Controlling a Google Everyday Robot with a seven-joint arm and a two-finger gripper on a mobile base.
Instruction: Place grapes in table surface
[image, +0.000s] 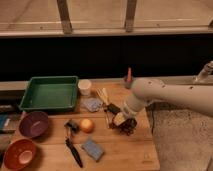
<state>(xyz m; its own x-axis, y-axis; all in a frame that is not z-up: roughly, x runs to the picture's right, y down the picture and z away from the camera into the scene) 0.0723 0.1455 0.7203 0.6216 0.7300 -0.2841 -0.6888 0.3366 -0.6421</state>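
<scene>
The grapes, a small dark lumpy bunch, are at the tip of my gripper, at the right part of the table surface, a light-brown wooden top. The gripper is shut on the grapes. My white arm reaches in from the right and bends down toward them. The underside of the bunch is in shadow, so I cannot tell whether it touches the wood.
A green tray sits at the back left, with a white cup beside it. An orange fruit, a blue sponge and a black utensil lie left of the grapes. Two bowls stand at the left edge. A red-topped bottle stands behind.
</scene>
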